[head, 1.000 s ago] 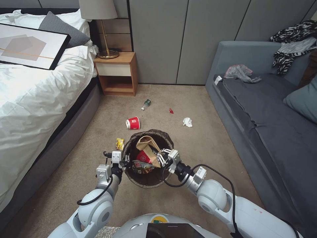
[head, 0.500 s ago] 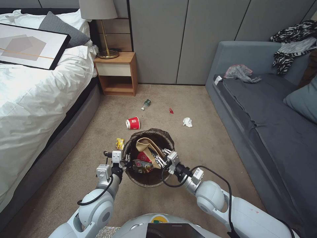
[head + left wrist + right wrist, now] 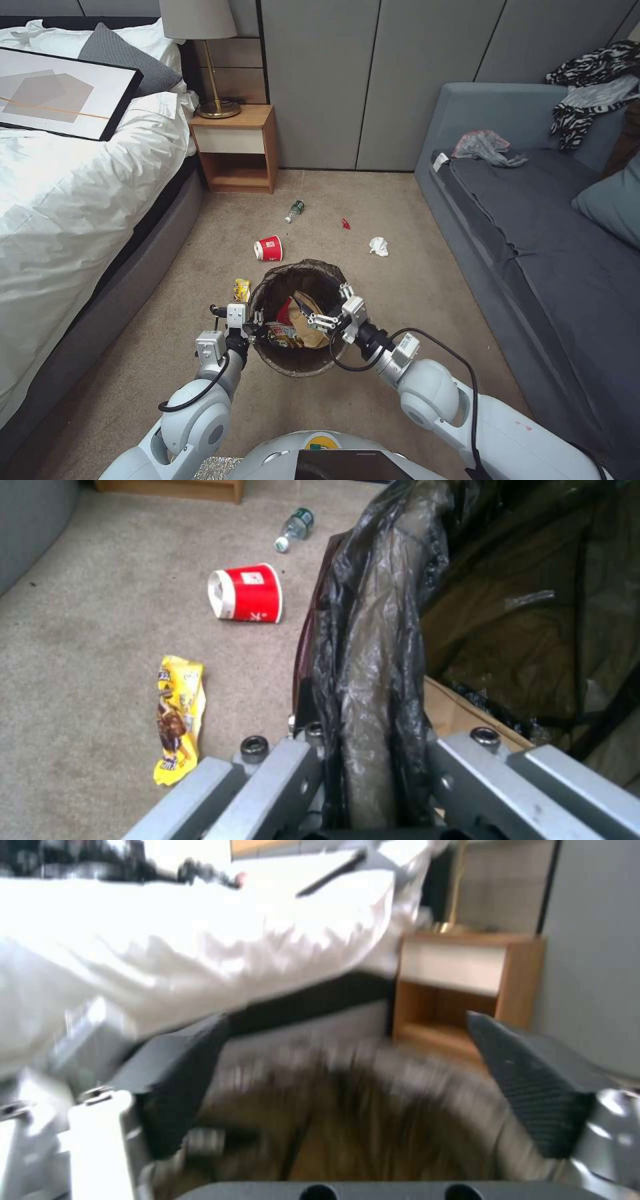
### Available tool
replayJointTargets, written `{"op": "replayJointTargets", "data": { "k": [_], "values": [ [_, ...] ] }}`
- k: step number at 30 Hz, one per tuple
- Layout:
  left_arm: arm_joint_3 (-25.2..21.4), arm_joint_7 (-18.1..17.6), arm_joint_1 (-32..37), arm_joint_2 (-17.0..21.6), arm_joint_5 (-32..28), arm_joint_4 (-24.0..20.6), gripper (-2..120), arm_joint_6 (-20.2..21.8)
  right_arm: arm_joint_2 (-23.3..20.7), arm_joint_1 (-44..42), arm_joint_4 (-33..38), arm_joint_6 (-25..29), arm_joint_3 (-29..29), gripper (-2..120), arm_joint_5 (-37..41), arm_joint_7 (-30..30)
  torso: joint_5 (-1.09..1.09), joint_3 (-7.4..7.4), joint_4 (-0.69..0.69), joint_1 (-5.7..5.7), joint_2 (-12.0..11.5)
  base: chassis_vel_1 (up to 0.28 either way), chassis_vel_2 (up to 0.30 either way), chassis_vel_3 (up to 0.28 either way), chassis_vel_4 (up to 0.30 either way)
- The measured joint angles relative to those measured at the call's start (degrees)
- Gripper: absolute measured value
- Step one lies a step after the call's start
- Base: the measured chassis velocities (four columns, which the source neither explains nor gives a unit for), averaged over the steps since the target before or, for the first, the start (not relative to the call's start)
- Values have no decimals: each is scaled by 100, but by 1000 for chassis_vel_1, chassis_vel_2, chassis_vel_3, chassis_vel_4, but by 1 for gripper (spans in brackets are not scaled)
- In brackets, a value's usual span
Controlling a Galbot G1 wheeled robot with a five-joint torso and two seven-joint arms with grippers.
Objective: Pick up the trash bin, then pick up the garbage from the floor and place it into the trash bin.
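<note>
**Left pincer grips the bin rim, right pincer gapes over the bin**

The left pincer [image 3: 255, 327] is clamped on the liner-covered rim of the trash bin [image 3: 287, 363], one finger on each side of the wall. The right pincer [image 3: 319, 317] hangs over the bin's mouth with its fingers [image 3: 533, 1085] spread wide and nothing between them. A brown paper bag [image 3: 308, 321] lies inside the bin. On the carpet beyond it lie a yellow wrapper [image 3: 177, 715], a red cup [image 3: 247, 593], a bottle [image 3: 295, 210], a red scrap [image 3: 345, 224] and a tissue wad [image 3: 379, 246].
</note>
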Motion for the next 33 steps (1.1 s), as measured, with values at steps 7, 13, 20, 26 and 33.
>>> {"op": "replayJointTargets", "data": {
  "k": [7,13,20,26,33],
  "values": [
    [-17,9,27,-28,58,38,2,-23,-6,-237,824,-499,991,100,133,1079,0,0,0,0,0,0,0,0,0],
    [-45,17,53,-37,85,38,2,-44,159,-602,919,-984,1895,100,220,1611,1,0,0,0,0,0,0,0,0],
    [-101,28,72,-37,127,52,2,-91,492,-1199,918,-1217,2846,100,189,1857,1,0,-1,0,0,0,0,0,0],
    [-180,33,80,-14,131,93,2,-128,897,-1893,853,-1510,3424,100,-115,1933,0,0,0,0,0,0,0,0,0],
    [-194,28,69,-19,125,108,2,-134,1214,-2497,608,-1270,3500,100,-711,1926,0,0,0,0,0,0,0,0,0]
  ]
}}
